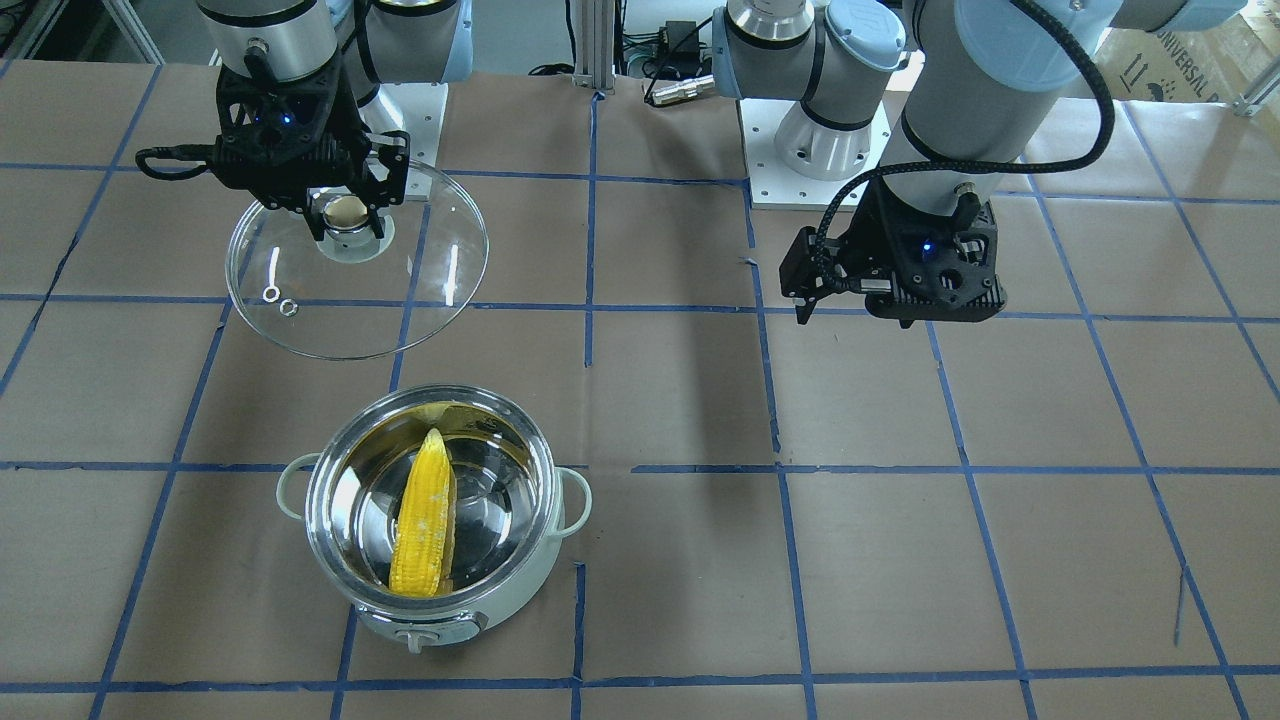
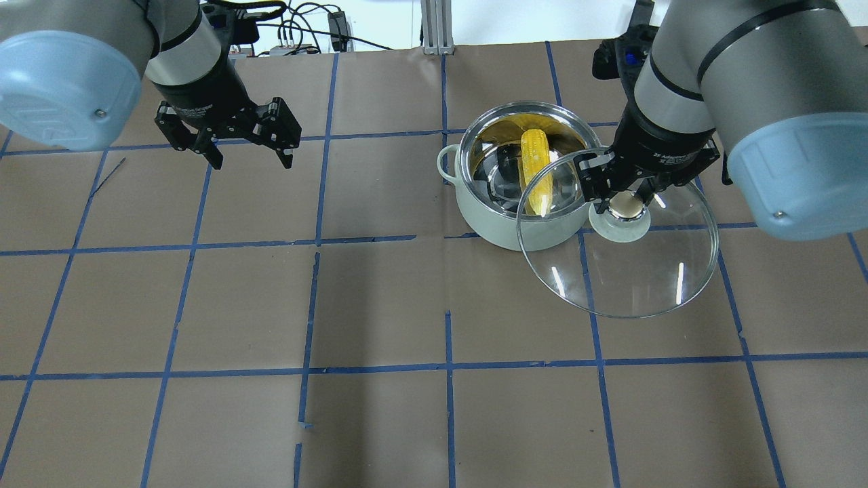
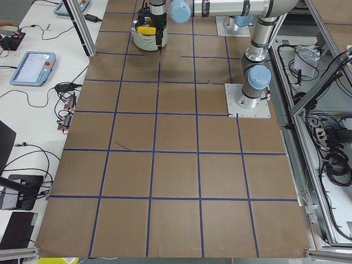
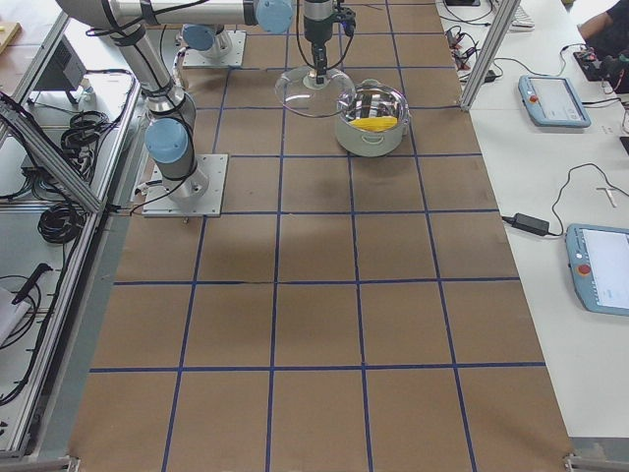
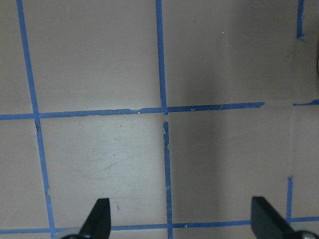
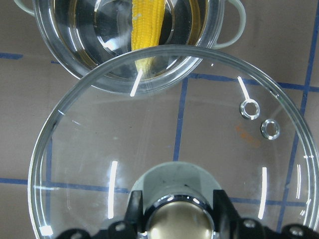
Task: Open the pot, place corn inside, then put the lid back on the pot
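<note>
The bright yellow tapered corn cob [image 1: 424, 520] is seen lying inside the round pale mint-white pot [image 2: 485, 215], which is set on the right half of the brown paper-covered table [image 1: 680, 400]. The clear domed glass lid [image 1: 400, 300] is held aloft by its beige knob [image 6: 174, 221] in the clamped right gripper [image 1: 347, 218], just on the near side of the pot. The left gripper [image 2: 252, 161] is spread wide, well to the left.

Yellow corn [image 1: 424, 515] lies in open pot [image 1: 505, 598], lid [image 1: 400, 300] aloft alongside.

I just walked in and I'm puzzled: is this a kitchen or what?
Probably a robotics lab: two robot arms bolted to a table taped into a blue grid, control tablets alongside, and a pot holding corn.
</note>
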`<state>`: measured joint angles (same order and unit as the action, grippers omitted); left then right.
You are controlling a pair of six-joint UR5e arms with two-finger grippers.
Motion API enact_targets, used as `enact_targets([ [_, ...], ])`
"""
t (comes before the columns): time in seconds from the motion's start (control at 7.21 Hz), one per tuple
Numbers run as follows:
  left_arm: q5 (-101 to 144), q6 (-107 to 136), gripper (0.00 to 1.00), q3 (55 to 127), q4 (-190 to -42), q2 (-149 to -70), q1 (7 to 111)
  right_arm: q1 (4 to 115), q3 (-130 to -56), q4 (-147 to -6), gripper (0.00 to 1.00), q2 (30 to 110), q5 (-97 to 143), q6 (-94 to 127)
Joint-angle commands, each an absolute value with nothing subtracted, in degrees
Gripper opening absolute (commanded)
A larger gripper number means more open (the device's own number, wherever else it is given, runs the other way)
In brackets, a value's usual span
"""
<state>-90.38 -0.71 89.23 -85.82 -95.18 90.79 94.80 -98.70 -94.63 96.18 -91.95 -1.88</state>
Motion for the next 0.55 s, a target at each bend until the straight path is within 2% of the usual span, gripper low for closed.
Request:
enact_targets([
  [0.0,-90.53,0.09,1.0,89.3,-85.52,-94.92,90.88,94.83,-98.44,-94.57,0.44,96.15,-92.02,-1.76],
  [0.42,-90.62,0.09,1.0,89.21,-85.52,-94.92,90.88,95.01,-97.39,-94.66,0.44,95.98,-92.11,-0.97],
])
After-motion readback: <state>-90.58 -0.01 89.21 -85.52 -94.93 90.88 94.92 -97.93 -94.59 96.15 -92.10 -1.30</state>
